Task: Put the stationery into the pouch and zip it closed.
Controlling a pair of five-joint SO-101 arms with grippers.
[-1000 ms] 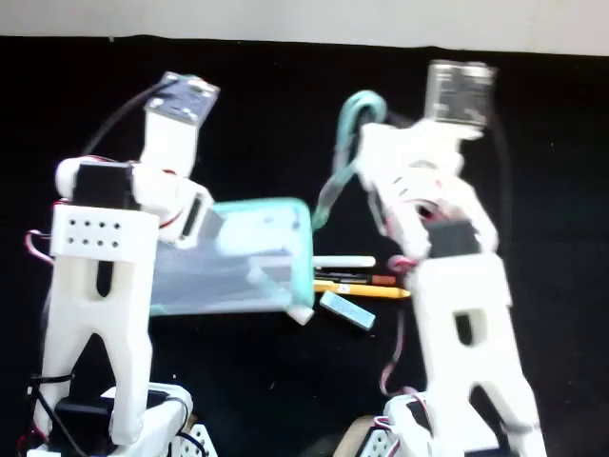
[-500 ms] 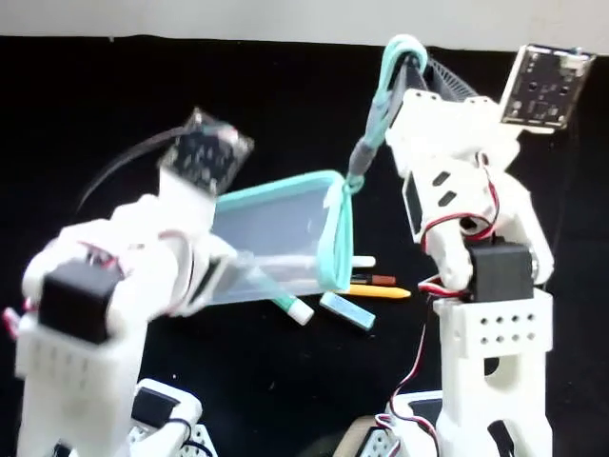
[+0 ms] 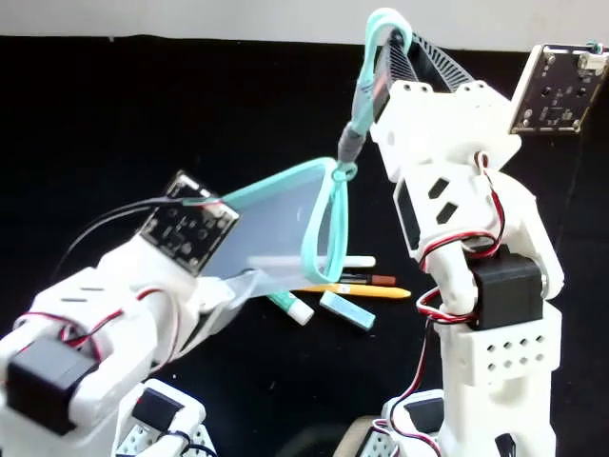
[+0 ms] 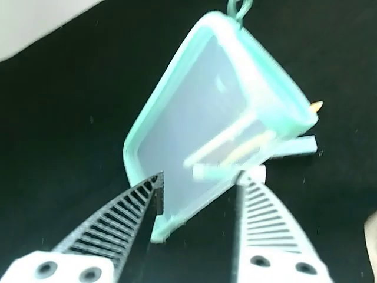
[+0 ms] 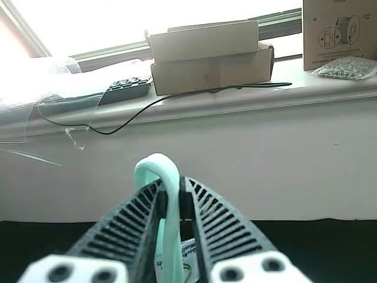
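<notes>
A clear pouch (image 3: 276,224) with teal edging hangs tilted above the black table. Its teal strap (image 3: 363,90) runs up to my right gripper (image 3: 385,43), which is shut on the loop; in the right wrist view the strap (image 5: 160,174) sits pinched in the right gripper (image 5: 171,191). My left gripper (image 4: 197,183) stands open at the pouch's (image 4: 212,118) lower edge, a finger on each side of its corner. On the table under the pouch lie a white pen (image 3: 347,261), a dark pen (image 3: 368,279), an orange pencil (image 3: 373,292), a teal eraser (image 3: 347,311) and a white-capped marker (image 3: 290,307).
The black table (image 3: 114,124) stretches to a pale wall at the back. The right arm's base (image 3: 495,381) stands just right of the stationery, and the left arm's body (image 3: 95,333) sits at the front left.
The right gripper has risen with the strap, lifting the pouch off the table and tilting it. The left arm has dropped lower and nearer the front, staying at the pouch's lower corner.
</notes>
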